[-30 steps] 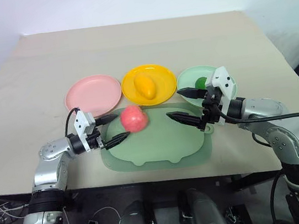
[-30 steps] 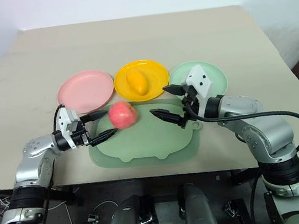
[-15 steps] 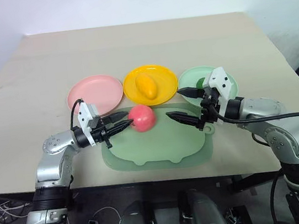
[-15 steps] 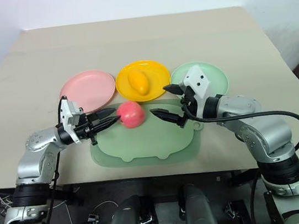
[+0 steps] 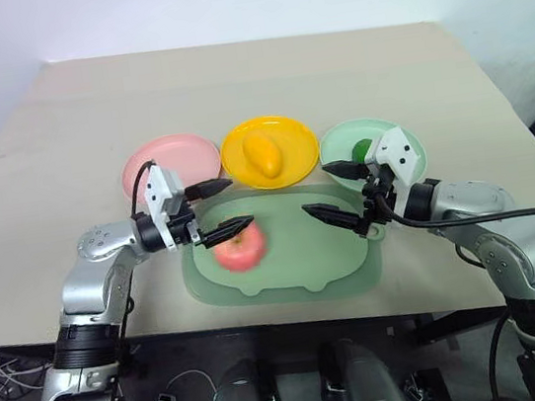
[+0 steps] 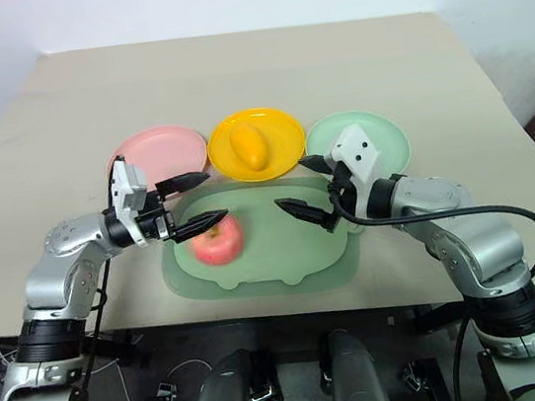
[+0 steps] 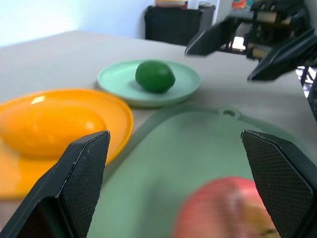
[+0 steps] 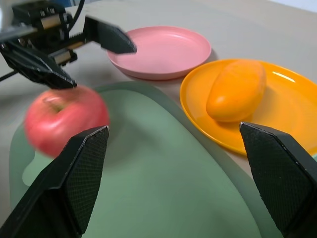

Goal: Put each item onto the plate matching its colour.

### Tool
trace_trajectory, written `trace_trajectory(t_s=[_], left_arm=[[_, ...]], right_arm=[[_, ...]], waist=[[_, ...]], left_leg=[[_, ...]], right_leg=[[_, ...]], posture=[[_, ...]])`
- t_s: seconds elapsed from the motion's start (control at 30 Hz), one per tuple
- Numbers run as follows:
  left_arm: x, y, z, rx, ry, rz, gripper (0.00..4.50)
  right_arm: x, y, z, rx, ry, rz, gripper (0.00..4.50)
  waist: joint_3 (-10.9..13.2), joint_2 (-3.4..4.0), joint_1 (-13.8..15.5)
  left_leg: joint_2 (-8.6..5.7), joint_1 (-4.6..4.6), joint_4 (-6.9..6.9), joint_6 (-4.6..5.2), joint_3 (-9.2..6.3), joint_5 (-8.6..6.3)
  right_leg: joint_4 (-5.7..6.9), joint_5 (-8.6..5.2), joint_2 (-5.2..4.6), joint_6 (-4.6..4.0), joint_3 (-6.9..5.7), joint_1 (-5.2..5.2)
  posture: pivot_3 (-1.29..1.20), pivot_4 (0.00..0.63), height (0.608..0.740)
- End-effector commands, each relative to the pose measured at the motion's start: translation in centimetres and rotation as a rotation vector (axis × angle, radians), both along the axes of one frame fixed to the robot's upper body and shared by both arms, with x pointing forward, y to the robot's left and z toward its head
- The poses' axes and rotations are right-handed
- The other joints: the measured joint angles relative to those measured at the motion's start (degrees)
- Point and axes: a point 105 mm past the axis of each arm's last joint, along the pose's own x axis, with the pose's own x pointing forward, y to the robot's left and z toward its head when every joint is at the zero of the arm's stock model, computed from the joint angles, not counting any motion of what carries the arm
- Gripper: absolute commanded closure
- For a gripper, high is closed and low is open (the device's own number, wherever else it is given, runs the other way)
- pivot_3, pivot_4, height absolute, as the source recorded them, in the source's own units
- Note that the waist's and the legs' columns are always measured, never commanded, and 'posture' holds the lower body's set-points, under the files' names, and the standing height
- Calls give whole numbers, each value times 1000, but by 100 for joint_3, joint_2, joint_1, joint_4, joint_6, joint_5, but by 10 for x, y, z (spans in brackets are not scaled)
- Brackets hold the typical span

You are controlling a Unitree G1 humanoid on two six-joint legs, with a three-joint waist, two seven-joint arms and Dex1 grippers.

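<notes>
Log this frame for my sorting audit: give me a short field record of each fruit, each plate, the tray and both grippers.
apple: on the green tray, blurred, beside the left gripper, not on a plate
mango: on the yellow plate
lime: on the mint plate
pink plate: no fruit on it
left gripper: open, above the tray's edge, holding nothing
right gripper: open, above the tray, holding nothing
done: mango, lime
left: apple
</notes>
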Motion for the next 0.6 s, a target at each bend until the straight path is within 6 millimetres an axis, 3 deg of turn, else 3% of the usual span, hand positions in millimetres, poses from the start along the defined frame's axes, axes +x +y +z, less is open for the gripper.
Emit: trace_trajectory(t_s=[0.03, 0.47, 0.6], left_arm=[[-4, -2, 3, 31, -4, -31, 9], [-23, -1, 9, 43, 71, -128, 9], [-25, -4, -1, 88, 88, -145, 9]], right_arm=[[-1, 0, 6, -8, -41, -3, 0], [-1, -4, -1, -21, -33, -24, 0], [0, -4, -2, -29, -34, -28, 0]], waist=[[0, 0, -10], [0, 0, 6], [0, 0, 4]], left_leg=[[1, 0, -1, 0, 0, 0], [0, -1, -1, -1, -1, 0], [0, 0, -1, -1, -1, 0]], right_leg=[[0, 0, 1, 0, 0, 0], [-6, -1, -1, 0, -1, 1], [-6, -1, -1, 0, -1, 1]], posture=[[0, 150, 696], [0, 150, 696], [0, 150, 696]])
